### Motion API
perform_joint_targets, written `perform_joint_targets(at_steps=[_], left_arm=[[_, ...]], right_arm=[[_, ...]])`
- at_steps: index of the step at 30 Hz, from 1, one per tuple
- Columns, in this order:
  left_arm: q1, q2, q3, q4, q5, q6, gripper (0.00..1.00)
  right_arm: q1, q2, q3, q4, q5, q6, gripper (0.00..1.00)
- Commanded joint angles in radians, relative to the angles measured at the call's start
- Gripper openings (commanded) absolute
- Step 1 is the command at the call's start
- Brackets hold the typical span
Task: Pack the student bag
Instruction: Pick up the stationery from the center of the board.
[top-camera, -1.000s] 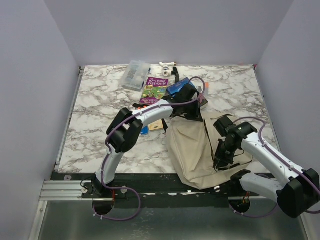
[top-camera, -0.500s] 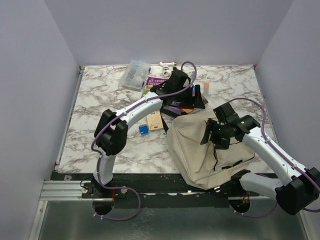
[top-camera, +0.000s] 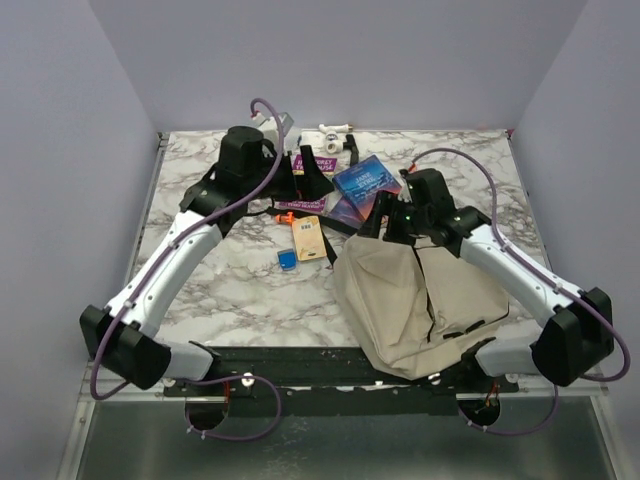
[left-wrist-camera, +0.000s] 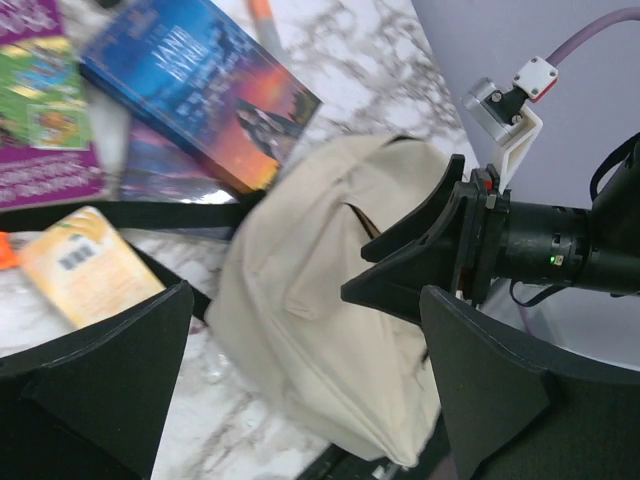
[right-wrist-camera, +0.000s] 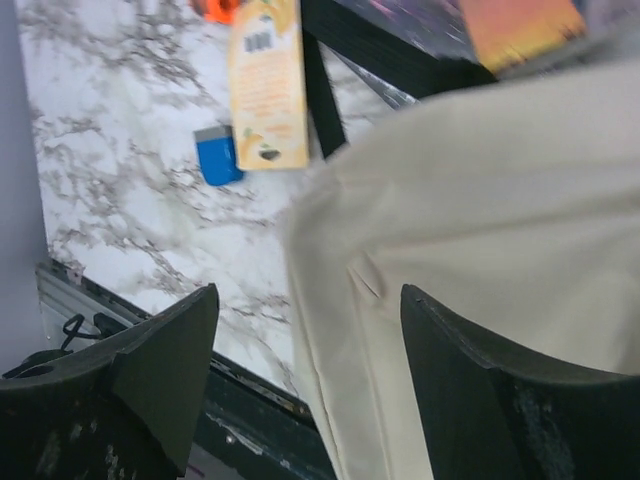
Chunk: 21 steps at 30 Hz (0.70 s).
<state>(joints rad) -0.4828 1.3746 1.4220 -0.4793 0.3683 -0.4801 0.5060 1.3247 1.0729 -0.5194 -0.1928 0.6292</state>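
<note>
The student bag (top-camera: 405, 300) is a large beige fabric backpack lying flat at the table's near right, with a black strap (top-camera: 330, 222) trailing left from its top. My left gripper (top-camera: 312, 180) hovers open over the books behind the bag, nothing between its fingers (left-wrist-camera: 100, 380). In the left wrist view the bag (left-wrist-camera: 330, 330) lies beyond those fingers. My right gripper (top-camera: 385, 225) stands open just above the bag's top end; the right wrist view shows beige cloth (right-wrist-camera: 480, 230) under it, not gripped.
A blue book (top-camera: 365, 180) and a purple book (top-camera: 308, 160) lie behind the bag. A yellow-orange pack (top-camera: 308, 238), a small blue eraser (top-camera: 286, 259) and an orange item (top-camera: 285, 213) sit left of it. A white object (top-camera: 335, 130) rests at the back edge.
Both grippers have opened. The left arm swung back and left, off the bag, to above the books. The right gripper moved from the bag's near side to its top end.
</note>
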Motion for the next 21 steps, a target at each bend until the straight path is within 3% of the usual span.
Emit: perform_joint_targets(at_steps=[1,7,9,14,17,21], left_arm=[[0.019,-0.141,-0.091,-0.024,-0.259,0.146,0.98],[0.058,-0.259,-0.138,-0.002,-0.431,0.129,0.98],[0.096,-0.301,-0.154,0.011,-0.462,0.129,0.98],[0.228,-0.337,-0.177,0.036,-0.400,0.089,0.98],[0.271,-0.322,-0.176,0.038,-0.334,0.064,0.98],[0.300,-0.291,-0.168,0.039,-0.248,0.039,0.98]], right_arm=[[0.083,0.112,0.074,0.209,-0.010,-0.088,0.76],[0.250,0.320,0.201,0.277,0.254,-0.125,0.76],[0.310,0.388,0.220,0.327,0.326,-0.145,0.82],[0.419,0.560,0.319,0.339,0.441,-0.194,0.79],[0.428,0.663,0.435,0.234,0.403,-0.085,0.80],[0.476,0.686,0.398,0.319,0.421,-0.044,0.78]])
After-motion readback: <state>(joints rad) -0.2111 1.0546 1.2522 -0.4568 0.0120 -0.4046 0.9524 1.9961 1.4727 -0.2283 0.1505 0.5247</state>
